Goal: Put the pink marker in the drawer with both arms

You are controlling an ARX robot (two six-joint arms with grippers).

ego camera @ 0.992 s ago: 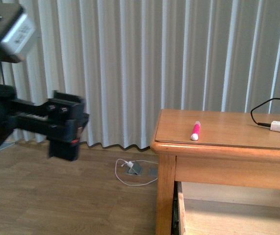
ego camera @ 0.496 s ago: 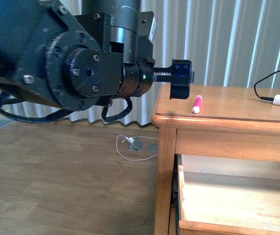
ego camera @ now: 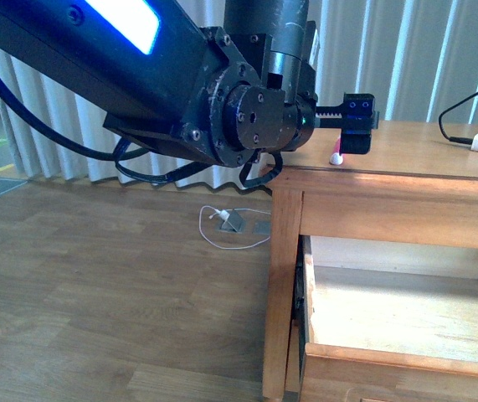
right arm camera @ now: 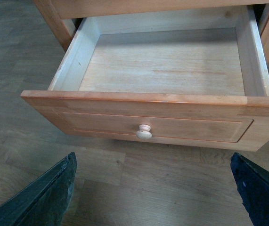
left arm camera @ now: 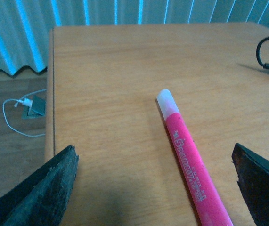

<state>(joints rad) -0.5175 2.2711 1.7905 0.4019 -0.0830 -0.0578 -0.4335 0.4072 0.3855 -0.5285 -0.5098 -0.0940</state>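
Left fingers (left arm camera: 49,188) wide open, empty, either side of pink marker (left arm camera: 191,160), which lies flat on bench (left arm camera: 101,70), lower centre-right of frame. Right fingers (right arm camera: 49,197) spread, empty, over open drawer (right arm camera: 148,127). Risk: round marker sits off-centre, could roll on closing.

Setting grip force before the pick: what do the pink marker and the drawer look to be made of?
The pink marker looks like smooth plastic: uniform hot-pink barrel, printed lettering, white end. The drawer looks like wood: honey-coloured, lightly sheened front with grain, paler, probably unfinished inside.
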